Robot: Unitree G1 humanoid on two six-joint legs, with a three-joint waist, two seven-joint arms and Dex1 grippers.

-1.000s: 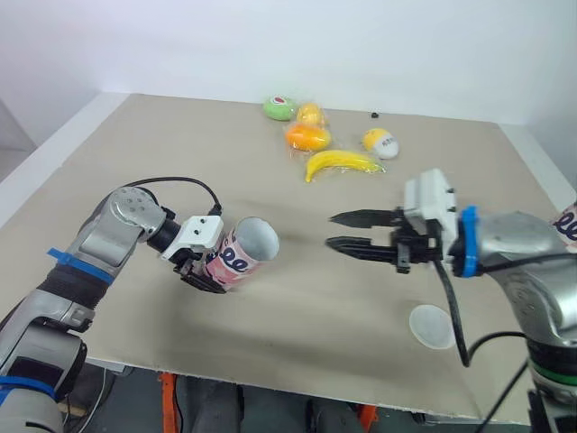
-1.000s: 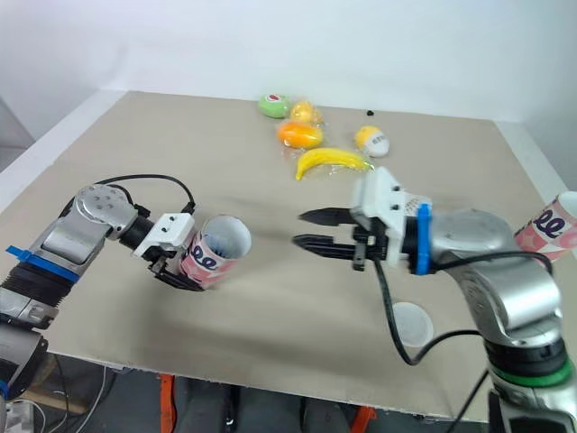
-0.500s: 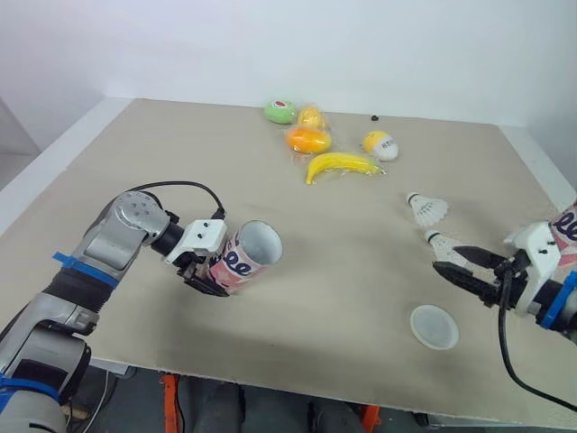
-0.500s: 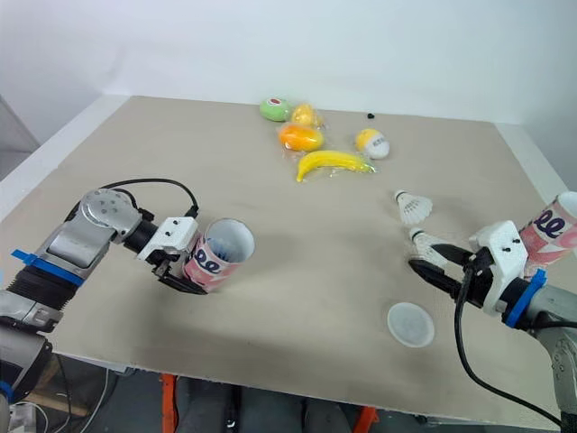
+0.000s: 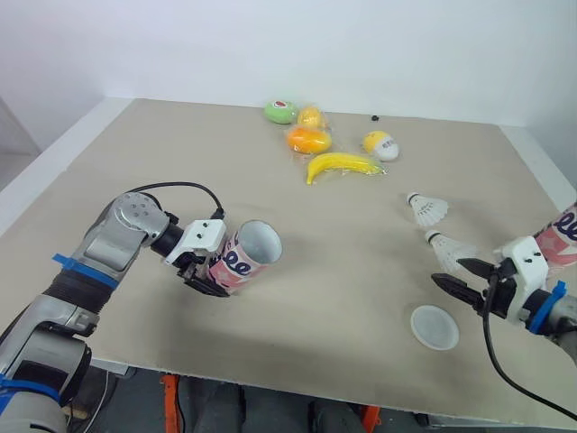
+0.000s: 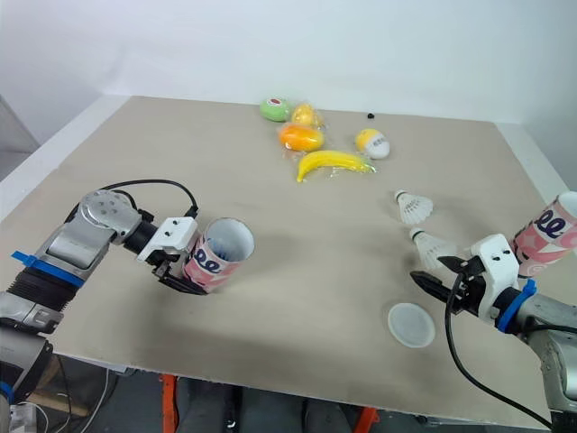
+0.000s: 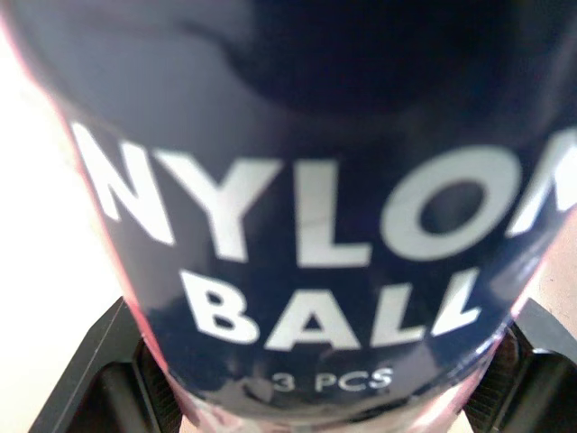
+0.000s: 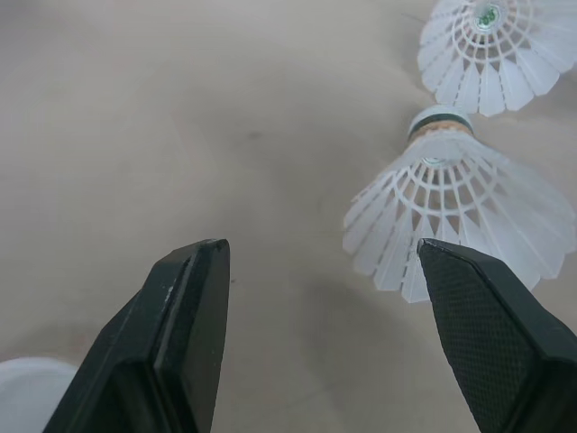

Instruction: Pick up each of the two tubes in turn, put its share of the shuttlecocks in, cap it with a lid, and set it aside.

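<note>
- Table (image 5: 108, 180), tan top. The banana (image 5: 341, 164) lies toward the far side and serves as the reference mark.
- Left gripper (image 5: 215, 269): fingers clamped on either side of a pink-and-white tube (image 5: 242, 258), held off the table nearer the robot than the banana and to its left. The tube is tilted, its open mouth turned up and to the right. The left wrist view reads "NYLON BALL 3 PCS" on its wall.
- Right gripper (image 5: 449, 271): fingers spread wide with nothing between them, low over the table to the right of the banana and nearer the robot.
- Near shuttlecock (image 8: 451, 207) lies on its side just beyond the right gripper's fingertips, close to one finger and not touching it.
- Far shuttlecock (image 5: 426, 208) lies between the near one and the banana, apart from both.
- White lid (image 5: 434, 326) lies flat, nearer the robot than the right gripper.
- Second tube (image 6: 547, 236) is far to the right of the banana, at the table's right edge.
- More fruit (image 5: 307, 138) is clustered just behind the banana.
</note>
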